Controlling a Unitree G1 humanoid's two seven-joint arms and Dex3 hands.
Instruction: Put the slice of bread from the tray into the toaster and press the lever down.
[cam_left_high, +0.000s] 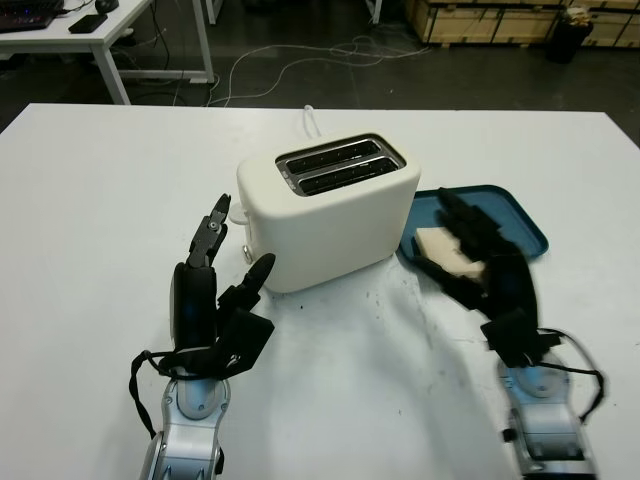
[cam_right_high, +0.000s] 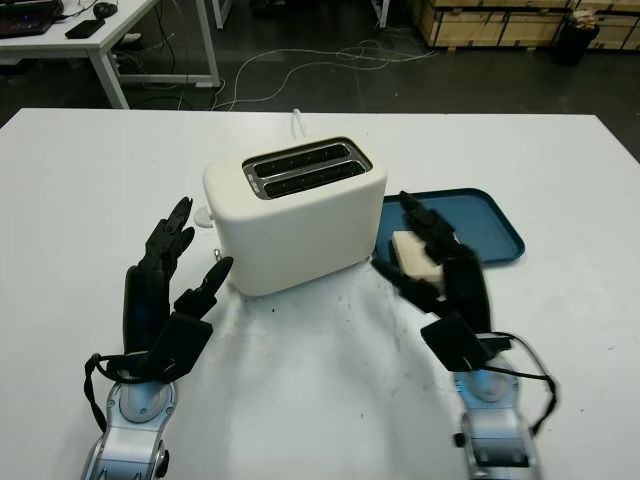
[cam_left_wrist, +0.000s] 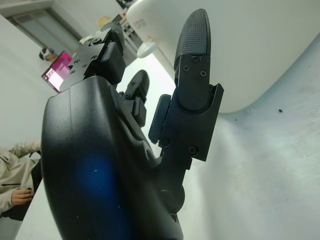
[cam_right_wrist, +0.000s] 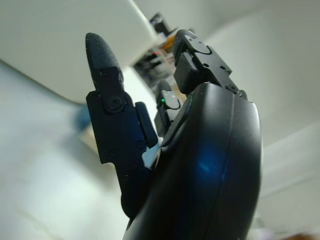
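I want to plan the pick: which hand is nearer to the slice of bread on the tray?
The right hand: it hovers over the bread on the tray. The left hand is beyond the toaster.

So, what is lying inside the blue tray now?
One slice of bread lies in the blue tray. The right robot hand, open, reaches over it and covers part of the slice and tray floor.
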